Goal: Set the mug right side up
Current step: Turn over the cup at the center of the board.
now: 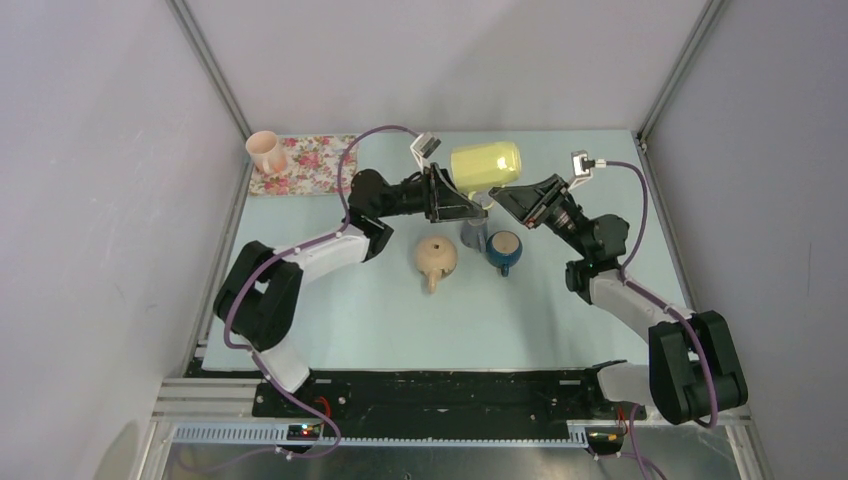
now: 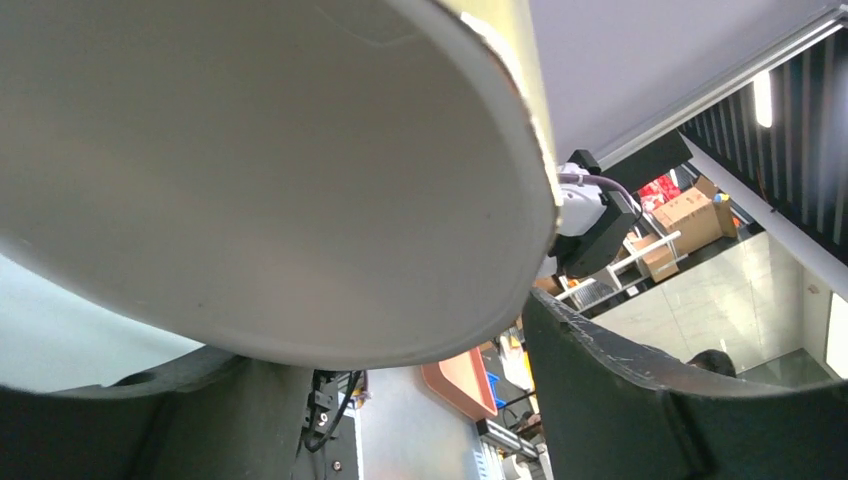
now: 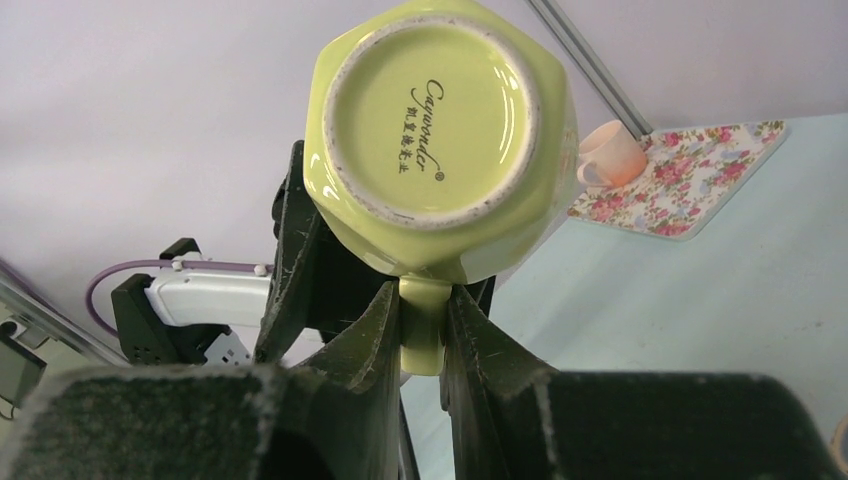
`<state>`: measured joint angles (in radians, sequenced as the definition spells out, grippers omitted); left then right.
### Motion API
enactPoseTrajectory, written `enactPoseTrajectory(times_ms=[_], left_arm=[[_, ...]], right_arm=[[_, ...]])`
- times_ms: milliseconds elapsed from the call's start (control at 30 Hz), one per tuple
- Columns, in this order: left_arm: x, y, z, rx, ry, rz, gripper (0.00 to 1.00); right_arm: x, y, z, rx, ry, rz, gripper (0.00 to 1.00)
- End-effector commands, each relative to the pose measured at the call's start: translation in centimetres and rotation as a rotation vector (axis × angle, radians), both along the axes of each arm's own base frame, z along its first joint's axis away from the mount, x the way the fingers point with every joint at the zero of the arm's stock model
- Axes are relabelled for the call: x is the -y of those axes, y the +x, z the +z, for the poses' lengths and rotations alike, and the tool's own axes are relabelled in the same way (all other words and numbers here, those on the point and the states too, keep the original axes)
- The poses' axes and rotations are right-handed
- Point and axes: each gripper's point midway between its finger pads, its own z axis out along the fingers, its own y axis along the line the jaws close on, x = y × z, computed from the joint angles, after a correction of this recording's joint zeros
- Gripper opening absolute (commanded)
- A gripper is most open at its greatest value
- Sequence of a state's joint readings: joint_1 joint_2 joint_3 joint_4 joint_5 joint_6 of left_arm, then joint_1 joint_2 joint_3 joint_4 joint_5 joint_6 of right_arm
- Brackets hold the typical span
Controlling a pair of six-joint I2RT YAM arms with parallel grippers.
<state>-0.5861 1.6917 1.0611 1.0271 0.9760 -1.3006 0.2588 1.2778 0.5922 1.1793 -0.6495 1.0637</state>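
The right gripper (image 3: 423,296) is clenched on the small handle (image 3: 425,345) of the 1 yellow-green glazed ceramic mug (image 3: 440,110), 1 black finger pressing each side of it. The mug hangs in the air on its side. Its unglazed foot ring and printed base face the right wrist camera, and its mouth points toward the left gripper (image 1: 460,203).

In the left wrist view the mug's white inner wall and rim fill most of the frame, with the 2 dark left fingers (image 2: 640,400) spread wide below it. Whether they press on the mug or stand free of it, I cannot tell.

The 2 arms reach forward and inward from their bases. Their wrists are raised and meet over the far middle of the pale blue table (image 1: 350,320), with the mug between them.

Below the grippers 3 vessels stand close together on the table: 1 tan round pot (image 1: 437,257), 1 grey-blue tumbler (image 1: 473,236) and 1 dark blue mug (image 1: 504,250).

At the far left corner lies 1 floral rectangular mat (image 1: 315,160), and 1 pale pink cup (image 1: 265,150) stands on its left end.
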Motion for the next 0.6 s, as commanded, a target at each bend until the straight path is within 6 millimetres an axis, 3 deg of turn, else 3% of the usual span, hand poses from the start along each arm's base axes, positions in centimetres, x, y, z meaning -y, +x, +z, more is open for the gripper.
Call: enactPoseTrajectory(times_ms=[0,233,400,567], left_arm=[[-0.7,-2.3,4.3,0.153,-0.13,-0.036,0.73],[-1.1,-2.5,4.6,0.168,-0.149,-0.023,0.67],[-1.1,-2.5,4.7,0.181,-0.165,-0.009,0.71],[-1.2,-2.4,4.6,0.188,-0.166,-0.002,0.57]], right_arm=[[-0.9,-0.6,0.0,0.076,-0.02,0.003,0.0],[-2.5,-1.0,-1.2,0.056,-0.031,0.037,0.0],[-3.5,-1.3,-1.9,0.017,-0.028,0.051,0.0],[-3.7,-1.2,-2.3,-0.006,-0.025,0.048,0.0]])
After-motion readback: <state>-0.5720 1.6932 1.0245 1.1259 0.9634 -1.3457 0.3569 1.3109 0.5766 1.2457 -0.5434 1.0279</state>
